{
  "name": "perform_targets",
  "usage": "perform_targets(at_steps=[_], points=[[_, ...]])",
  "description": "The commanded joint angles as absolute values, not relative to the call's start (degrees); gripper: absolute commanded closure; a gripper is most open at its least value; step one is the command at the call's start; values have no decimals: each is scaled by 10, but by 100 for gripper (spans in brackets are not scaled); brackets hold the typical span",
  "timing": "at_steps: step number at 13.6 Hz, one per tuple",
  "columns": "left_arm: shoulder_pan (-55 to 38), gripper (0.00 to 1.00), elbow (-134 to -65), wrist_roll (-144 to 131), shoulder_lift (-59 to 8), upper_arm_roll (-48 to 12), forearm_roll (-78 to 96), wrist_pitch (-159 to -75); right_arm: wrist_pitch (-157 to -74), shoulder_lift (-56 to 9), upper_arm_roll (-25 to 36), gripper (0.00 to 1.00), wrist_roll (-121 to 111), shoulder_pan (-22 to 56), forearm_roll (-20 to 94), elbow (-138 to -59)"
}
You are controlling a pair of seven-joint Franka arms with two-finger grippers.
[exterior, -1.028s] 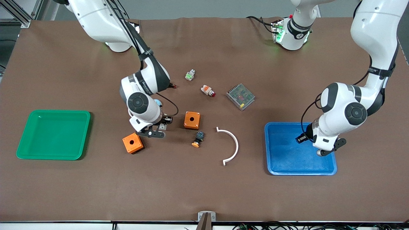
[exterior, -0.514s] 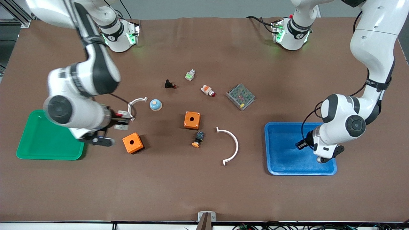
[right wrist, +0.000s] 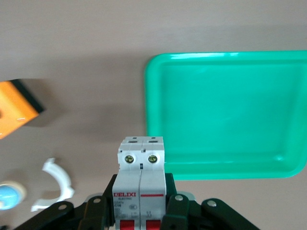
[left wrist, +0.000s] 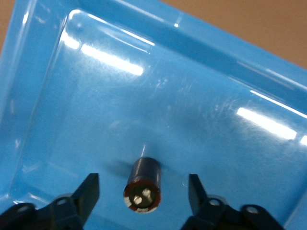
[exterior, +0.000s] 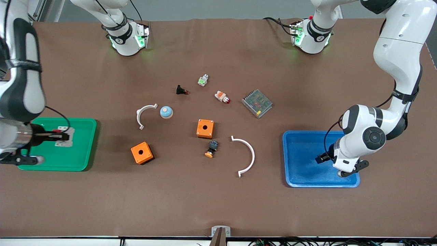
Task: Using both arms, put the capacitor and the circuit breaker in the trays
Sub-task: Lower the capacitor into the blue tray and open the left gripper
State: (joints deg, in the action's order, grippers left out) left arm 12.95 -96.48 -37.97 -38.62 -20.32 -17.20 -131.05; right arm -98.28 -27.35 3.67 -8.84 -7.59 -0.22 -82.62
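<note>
two risks: the capacitor (left wrist: 142, 190), loose between the left gripper's (left wrist: 143, 197) spread jaws, may roll in the blue tray (exterior: 300, 171); the right gripper (right wrist: 140, 211), pinching the circuit breaker (right wrist: 141, 184), may release short of the green tray's (right wrist: 201, 163) floor.

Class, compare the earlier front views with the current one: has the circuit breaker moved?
Yes. The right gripper has carried the circuit breaker from beside the orange boxes toward the right arm's end, and it is now over the green tray.
</note>
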Motion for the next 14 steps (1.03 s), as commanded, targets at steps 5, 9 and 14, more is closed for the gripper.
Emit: perform_targets(at_steps=[5, 9, 14], points=[[122, 0, -806, -304, -315, -265, -183, -1043, -1113, -344, 24, 75, -207, -170, -37, -843], [128, 0, -792, -209, -235, -263, -175, -988, -1183, -386, 24, 75, -214, -183, -35, -843], [152, 0, -791, -128, -115, -259, -102, -881, -1238, -394, 23, 75, -208, -200, -30, -894]])
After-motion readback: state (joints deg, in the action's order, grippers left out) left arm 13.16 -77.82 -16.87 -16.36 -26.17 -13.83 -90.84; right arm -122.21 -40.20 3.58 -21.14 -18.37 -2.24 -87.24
